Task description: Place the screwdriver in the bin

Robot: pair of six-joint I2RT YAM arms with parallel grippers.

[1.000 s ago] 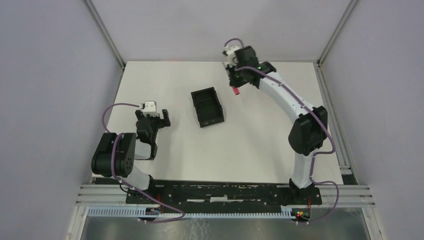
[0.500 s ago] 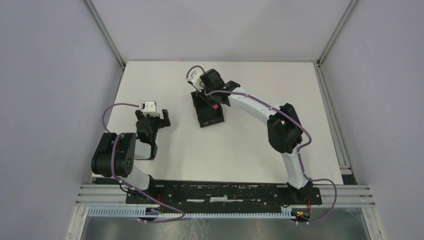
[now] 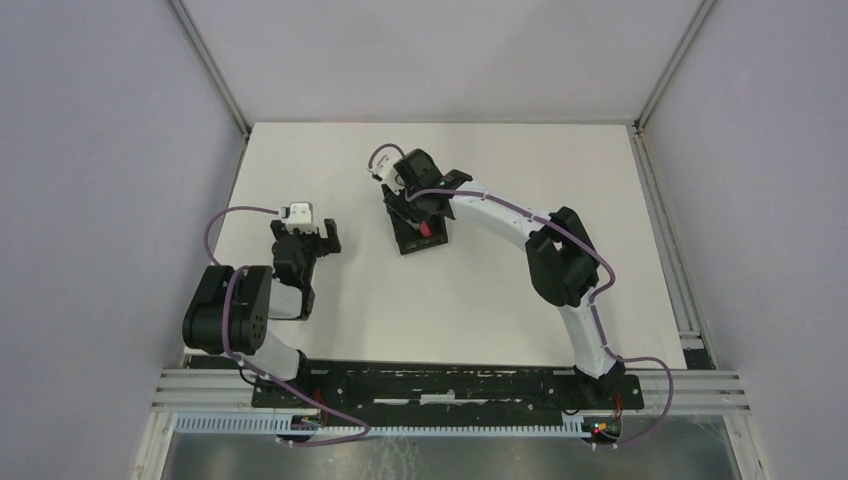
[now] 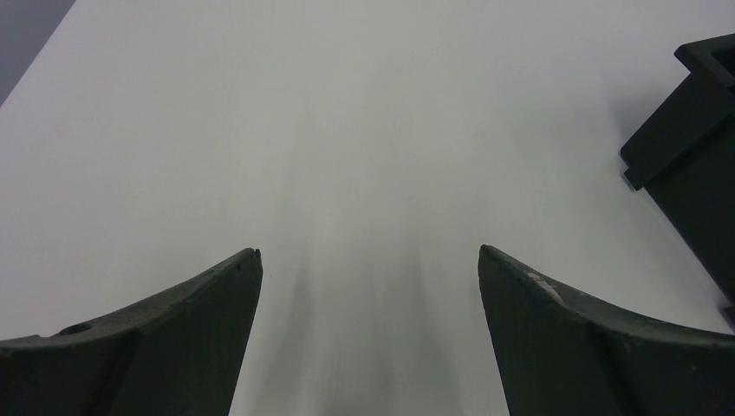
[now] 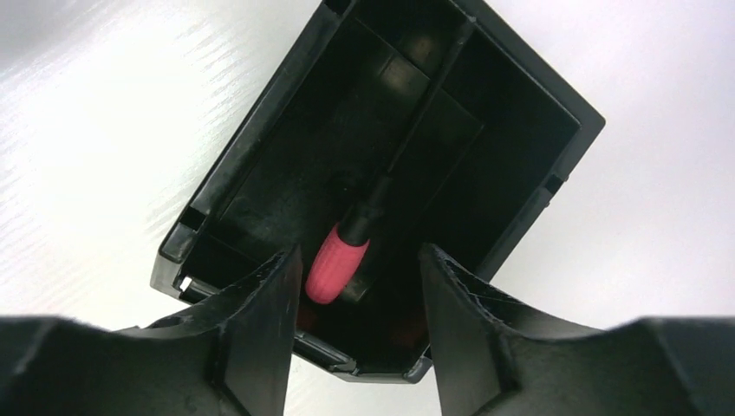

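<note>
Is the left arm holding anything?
No, its jaws stand wide apart with only bare table between them.

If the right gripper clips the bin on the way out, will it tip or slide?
Likely slides, not tips: the bin is low-walled and sits flat on the smooth table. It looks like thin plastic, so probably light. The screwdriver lies loose inside, round-handled, and may roll.

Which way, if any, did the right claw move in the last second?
Yes, it moved. The right claw went left and nearer to the arm bases, from a spot right of the bin to above it.
</note>
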